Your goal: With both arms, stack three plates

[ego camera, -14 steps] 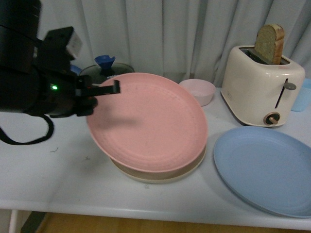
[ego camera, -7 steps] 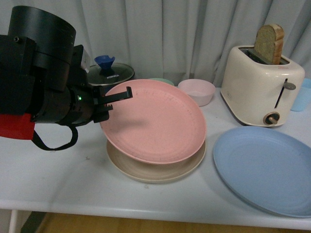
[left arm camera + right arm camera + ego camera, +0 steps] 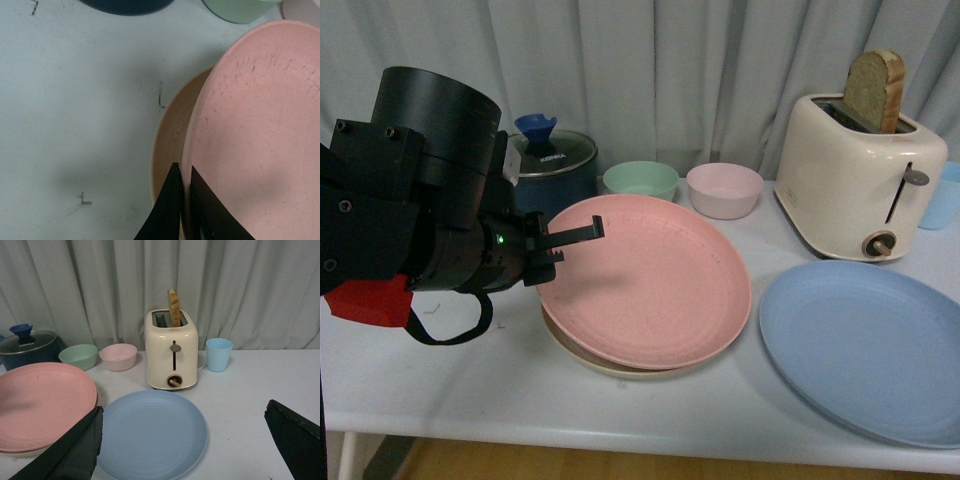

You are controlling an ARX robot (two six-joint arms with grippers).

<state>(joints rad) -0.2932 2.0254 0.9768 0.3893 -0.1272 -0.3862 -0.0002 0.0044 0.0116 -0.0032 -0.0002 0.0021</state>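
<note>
table (image 3: 470, 390): white, with small dark scuffs near the plates.
right claw (image 3: 184, 412): seen in its own wrist view only; the two black fingers stand spread wide, gripping nothing, on the near side of the blue plate.
blue plate (image 3: 865, 345): flat on the table at the right, near the front edge, just beside the stack but apart from it.
left claw (image 3: 575, 245): narrow, pinched on the left rim of the pink plate; the left wrist view shows one black finger (image 3: 170, 210) on each face of the rim.
pink plate (image 3: 650, 280): held at its left edge by the left claw, lying over the beige plate and covering most of it; its left side looks a little raised, and i cannot tell whether it sits fully down.
beige plate (image 3: 620, 365): flat on the table beneath the pink one, only a crescent of rim showing at the front and left.
green bowl (image 3: 640, 180): behind the stack.
pink bowl (image 3: 724, 190): just beside the green bowl, on its right.
pot (image 3: 555, 165): dark blue, glass lid with a blue knob; white lettering on the lid, too blurred to read surely.
toaster (image 3: 855, 180): cream, back right, a bread slice (image 3: 875, 90) standing up in one slot; no readable mark.
blue cup (image 3: 219, 354): upright, just beyond the toaster.
curtain (image 3: 670, 70): grey folds behind the table.
</note>
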